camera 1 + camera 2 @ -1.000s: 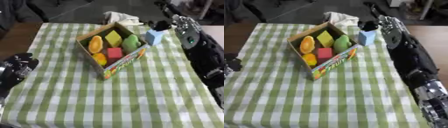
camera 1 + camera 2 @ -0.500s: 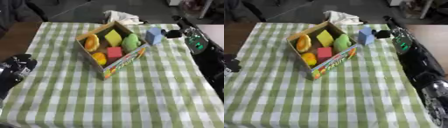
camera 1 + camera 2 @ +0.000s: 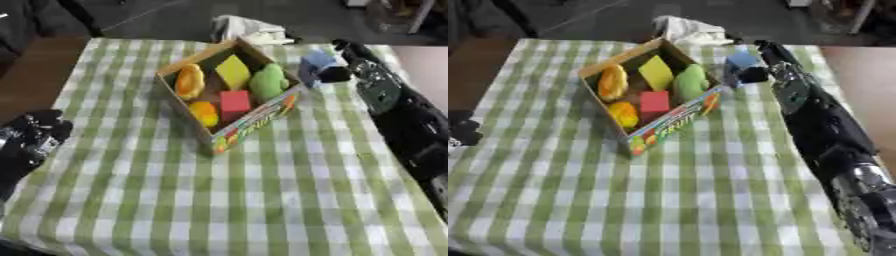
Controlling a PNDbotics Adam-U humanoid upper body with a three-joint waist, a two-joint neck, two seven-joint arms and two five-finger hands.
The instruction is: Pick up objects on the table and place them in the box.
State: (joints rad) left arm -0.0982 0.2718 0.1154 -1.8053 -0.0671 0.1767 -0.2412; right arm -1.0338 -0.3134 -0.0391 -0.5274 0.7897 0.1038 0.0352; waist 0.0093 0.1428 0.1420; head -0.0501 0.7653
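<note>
Since a second ago the right hand (image 3: 337,70) has come down beside the blue block (image 3: 313,66), which still sits just beside the box's right wall; some of that shift may be the head tilting.

Left eye view: the cardboard box (image 3: 254,120) stands at upper centre of the frame on the green checked tablecloth (image 3: 219,200). Inside it are an orange piece (image 3: 189,81), a yellow block (image 3: 233,71), a green piece (image 3: 268,81), a red cube (image 3: 234,100) and a small yellow-orange piece (image 3: 205,113). The blue block is at upper right, beside the right hand's thumb and fingers but not held, touching or almost touching the box rim; I cannot tell which. The left hand (image 3: 31,137) is held up at the left edge, its fingers too dark to say whether curled or straight. A white cloth (image 3: 245,29) lies at the top, behind the box.

Right eye view: the same block shows right of the green piece, outside the wall, not yet over the opening.

Risks, as I judge them: the block is not yet held and still stands outside the box. A push sideways could shove the light box across the cloth. The interior is crowded, so the block may land on the green piece and roll.
</note>
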